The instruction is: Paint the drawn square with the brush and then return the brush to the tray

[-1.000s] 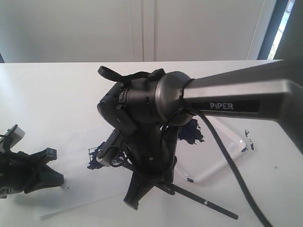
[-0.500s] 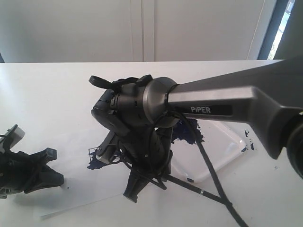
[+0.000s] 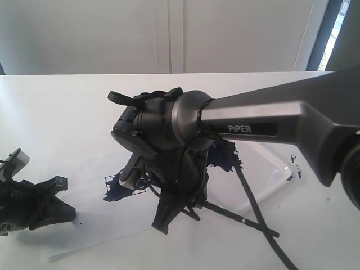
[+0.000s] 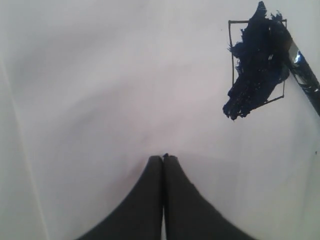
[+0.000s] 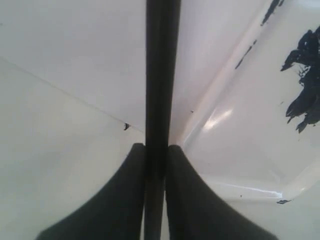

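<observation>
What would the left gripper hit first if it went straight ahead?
Probably only the flat white paper sheet: nothing stands ahead of the left gripper, and the blue-smeared pen-drawn square lies off to one side.

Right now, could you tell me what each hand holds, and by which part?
The right hand grips the brush partway along its black handle; the left hand is empty.

the right arm (image 3: 281, 121) reaches in from the right and across the middle, its grey forearm link nearly level and its black wrist (image 3: 152, 129) bent steeply downward. the right gripper (image 5: 156, 150) points down, its two dark fingers pinched on the handle of the brush (image 5: 161, 70), which runs straight out between them. the left arm (image 3: 25, 205) sits low at the far left, well apart, and the left gripper (image 4: 163, 158) has its fingertips pressed against each other.
</observation>
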### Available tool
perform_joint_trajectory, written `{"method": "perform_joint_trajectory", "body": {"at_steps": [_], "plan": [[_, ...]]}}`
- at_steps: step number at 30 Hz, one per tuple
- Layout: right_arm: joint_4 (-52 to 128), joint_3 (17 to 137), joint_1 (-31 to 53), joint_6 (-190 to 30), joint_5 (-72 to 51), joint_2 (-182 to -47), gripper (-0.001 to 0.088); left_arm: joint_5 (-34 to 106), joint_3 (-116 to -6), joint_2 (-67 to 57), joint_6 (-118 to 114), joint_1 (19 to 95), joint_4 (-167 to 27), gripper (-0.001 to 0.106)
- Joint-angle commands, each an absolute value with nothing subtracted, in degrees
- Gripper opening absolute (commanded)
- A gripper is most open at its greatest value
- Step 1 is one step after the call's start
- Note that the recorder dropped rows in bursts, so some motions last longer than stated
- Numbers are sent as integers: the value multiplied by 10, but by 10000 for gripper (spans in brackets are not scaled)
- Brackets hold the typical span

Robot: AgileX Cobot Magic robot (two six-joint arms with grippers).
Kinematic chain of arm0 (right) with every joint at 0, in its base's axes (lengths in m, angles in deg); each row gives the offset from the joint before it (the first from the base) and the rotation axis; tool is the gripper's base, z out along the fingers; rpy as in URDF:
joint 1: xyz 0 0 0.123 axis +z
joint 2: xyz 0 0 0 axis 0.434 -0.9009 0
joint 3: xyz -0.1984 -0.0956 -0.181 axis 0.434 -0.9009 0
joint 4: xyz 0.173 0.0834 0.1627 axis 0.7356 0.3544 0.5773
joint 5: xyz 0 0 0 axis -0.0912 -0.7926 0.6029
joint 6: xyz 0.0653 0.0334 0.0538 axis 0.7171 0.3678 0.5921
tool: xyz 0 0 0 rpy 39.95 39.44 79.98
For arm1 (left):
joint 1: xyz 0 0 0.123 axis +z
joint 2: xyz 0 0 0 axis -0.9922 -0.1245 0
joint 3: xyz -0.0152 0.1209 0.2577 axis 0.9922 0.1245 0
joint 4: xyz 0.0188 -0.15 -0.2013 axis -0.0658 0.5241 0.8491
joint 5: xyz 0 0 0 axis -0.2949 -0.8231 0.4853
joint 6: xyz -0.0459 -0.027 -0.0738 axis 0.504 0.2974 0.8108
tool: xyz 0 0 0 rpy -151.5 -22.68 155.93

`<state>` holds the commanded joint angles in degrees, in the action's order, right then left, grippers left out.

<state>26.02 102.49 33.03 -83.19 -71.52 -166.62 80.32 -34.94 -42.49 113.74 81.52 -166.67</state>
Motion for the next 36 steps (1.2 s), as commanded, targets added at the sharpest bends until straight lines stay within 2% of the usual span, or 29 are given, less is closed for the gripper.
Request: {"method": "perform_joint_trajectory", "body": {"at_steps": [16,24,36], "plan": [[351,1025,332,-874,-715,-1655,0,800,-349,-425,1137,815,-1667,0],[262,1025,332,-848,-715,-1655,0,802,-349,-425,1137,815,-1667,0],[332,1025,336,-864,-715,-1656,0,802,-349,-425,1137,815,-1667,0]]}}
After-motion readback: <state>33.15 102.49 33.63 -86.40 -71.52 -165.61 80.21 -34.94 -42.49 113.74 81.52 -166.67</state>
